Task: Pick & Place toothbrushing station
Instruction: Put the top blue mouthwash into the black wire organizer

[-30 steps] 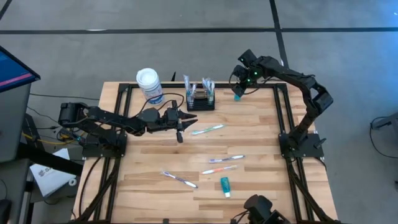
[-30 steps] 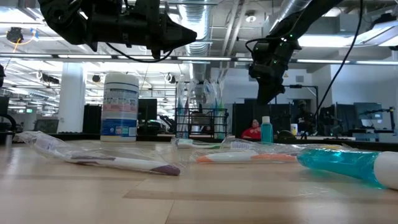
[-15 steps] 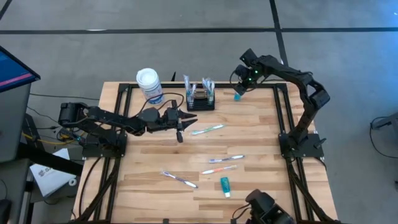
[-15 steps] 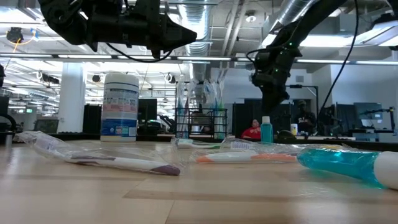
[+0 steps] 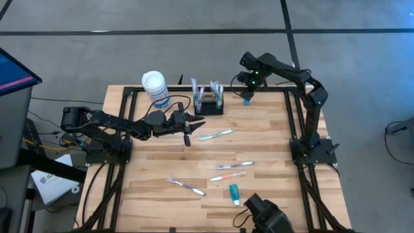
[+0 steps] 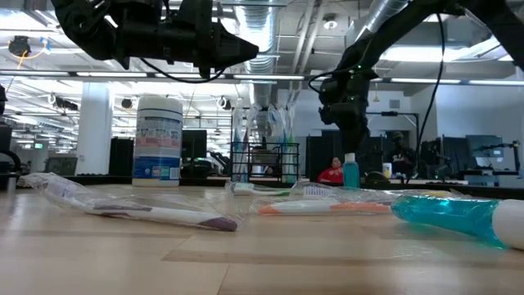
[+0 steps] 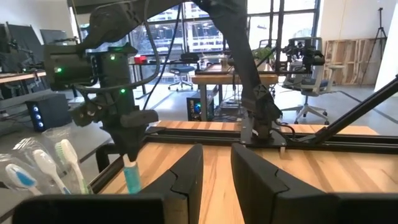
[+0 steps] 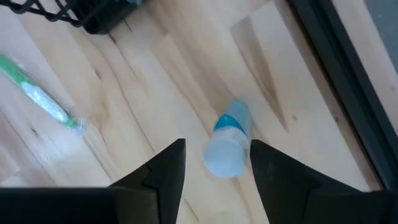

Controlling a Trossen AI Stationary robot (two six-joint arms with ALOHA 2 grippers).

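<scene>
Basket (image 5: 208, 102) of black wire mesh stands at the tabletop's (image 5: 272, 142) 12 o'clock edge. Right tool (image 5: 246, 92), fingers spread, hovers over an upright blue bottle (image 5: 246, 99) at the basket's 3 o'clock. Left tool (image 5: 188, 126), fingers narrowly parted and empty, waits at the basket's 7 o'clock.

The left arm reaches high across the worktop's left half, its left gripper (image 5: 187, 131) with fingers (image 7: 186, 180) slightly parted and holding nothing. The right arm arches over the far right corner, right gripper (image 5: 246, 90) pointing down, fingers (image 8: 168, 165) spread wide.
</scene>
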